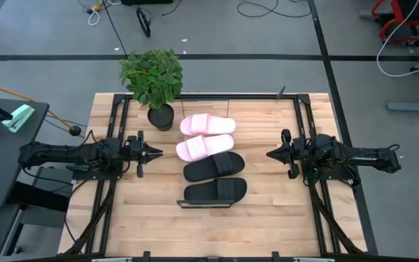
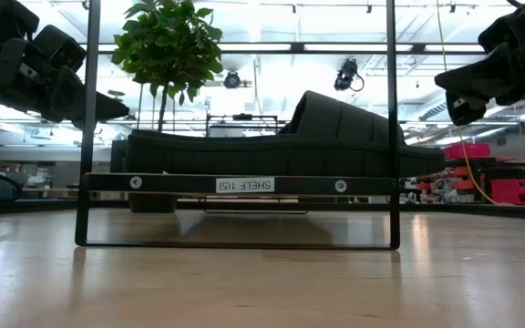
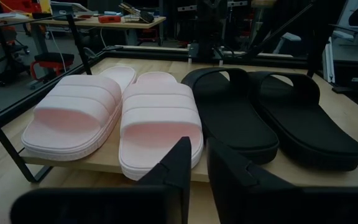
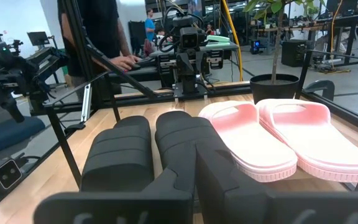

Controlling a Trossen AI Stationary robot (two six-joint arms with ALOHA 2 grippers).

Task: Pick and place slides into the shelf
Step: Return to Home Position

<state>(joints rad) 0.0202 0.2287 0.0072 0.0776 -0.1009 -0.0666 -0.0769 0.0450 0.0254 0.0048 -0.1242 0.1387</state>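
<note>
**All four slides on shelf, both grippers clear**

Table (image 1: 268, 211): light wood top, arms at 9 and 3 o'clock of its centre
Shelf (image 2: 244, 185): low rack at table centre, running 12 to 6 in the high view, thin black frame, pale plank top mostly covered by the slides
Plant (image 1: 153, 76): leafy, in a dark pot, just beside the shelf's 12 o'clock end, toward 11
Pink slides (image 1: 206, 136): pair side by side at the 12 o'clock half, ribbed broad straps, foam-like
Black slides (image 1: 214, 179): pair at the 6 o'clock half, touching the pink ones; in the low view the nearest black one hides the other three
Left gripper (image 1: 157, 153): 9 o'clock of the row, apart from it, fingers slightly open, holding nothing
Right gripper (image 1: 271, 154): 3 o'clock, also apart from it, fingers together and holding nothing
</note>
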